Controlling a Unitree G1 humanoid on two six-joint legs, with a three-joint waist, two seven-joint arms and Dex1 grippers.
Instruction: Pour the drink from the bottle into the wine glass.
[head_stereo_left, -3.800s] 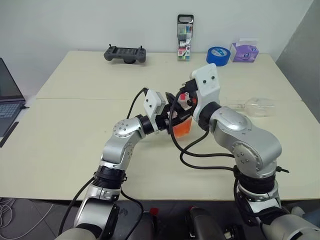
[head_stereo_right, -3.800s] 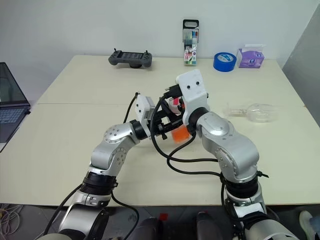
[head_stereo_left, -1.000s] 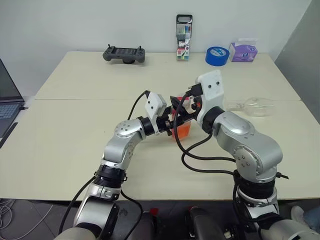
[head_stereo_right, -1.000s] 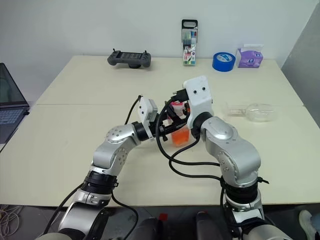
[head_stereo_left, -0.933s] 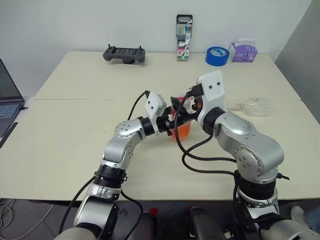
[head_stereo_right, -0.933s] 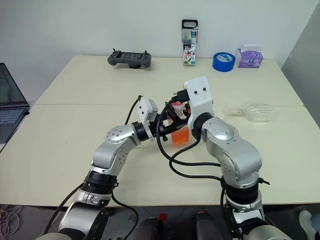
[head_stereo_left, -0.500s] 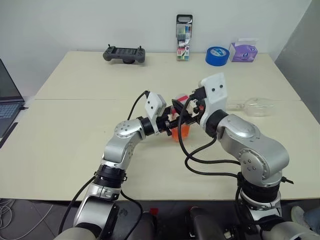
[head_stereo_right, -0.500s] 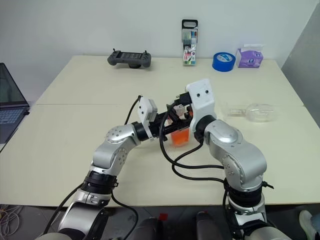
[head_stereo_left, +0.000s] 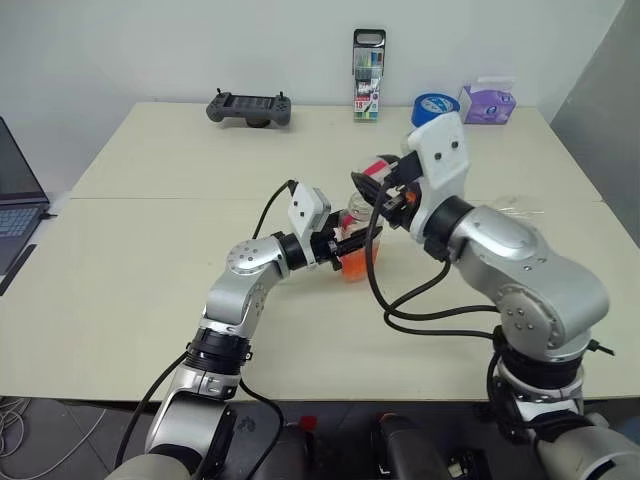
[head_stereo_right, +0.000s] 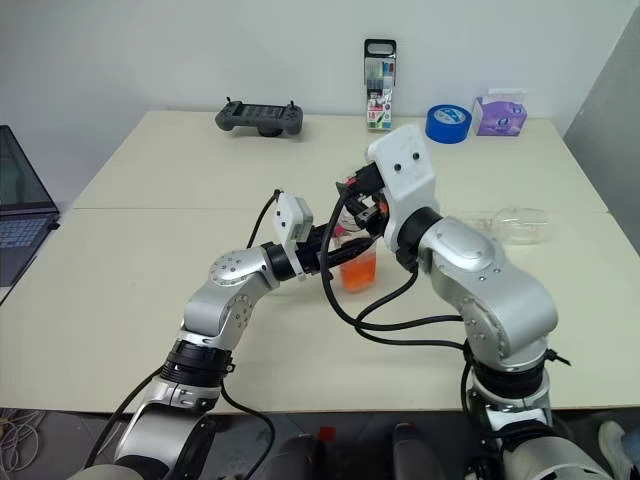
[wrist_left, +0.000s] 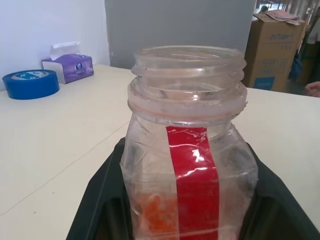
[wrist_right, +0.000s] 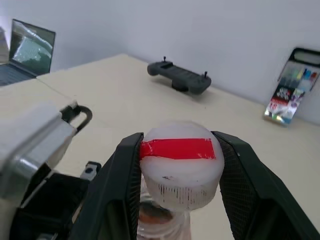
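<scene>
While the left claw (head_stereo_left: 343, 243) clamps the bottle (head_stereo_left: 356, 240) upright at mid-surface (head_stereo_left: 150, 270), its neck stands open, so the uncapping looks done. Just above, the right claw (wrist_right: 177, 172) pinches the cap (wrist_right: 178, 160) clear of the neck. The drink (head_stereo_left: 353, 265) sits low in the bottle. Farther right, the wine glass (head_stereo_right: 518, 224) lies on its side; righting it and pouring remain.

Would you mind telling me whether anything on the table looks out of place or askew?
Yes: the wine glass lies on its side on the table, to the robot's right of the arms, not upright to take a pour. The bottle stands upright and uncapped in the left pincer.
</scene>
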